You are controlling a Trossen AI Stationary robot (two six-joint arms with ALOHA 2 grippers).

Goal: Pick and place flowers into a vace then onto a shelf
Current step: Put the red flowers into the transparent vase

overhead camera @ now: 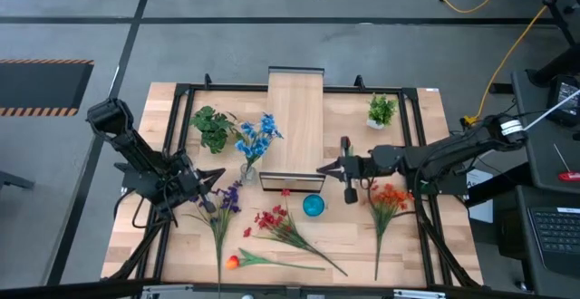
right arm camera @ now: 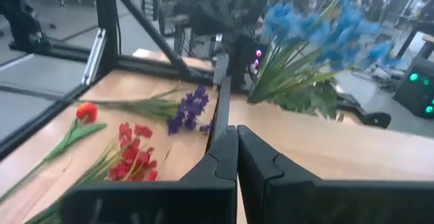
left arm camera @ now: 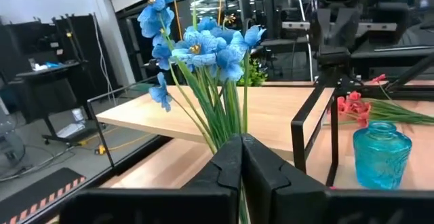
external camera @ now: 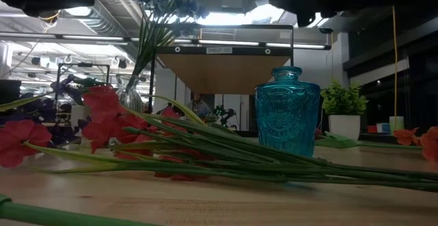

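Blue-bloomed flowers (overhead camera: 258,136) stand in a clear vase (overhead camera: 248,174); left gripper (overhead camera: 210,200) and right gripper (overhead camera: 323,169) closed, empty.

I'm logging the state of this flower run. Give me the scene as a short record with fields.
left gripper: shut, empty, over the table beside the purple flowers
right gripper: shut, empty, at the shelf's front end
blue flowers: standing in a clear vase left of the shelf
blue glass vase: empty, upright on the table
loose on table: red flowers, orange flowers, purple flowers, an orange-red tulip
on shelf: nothing
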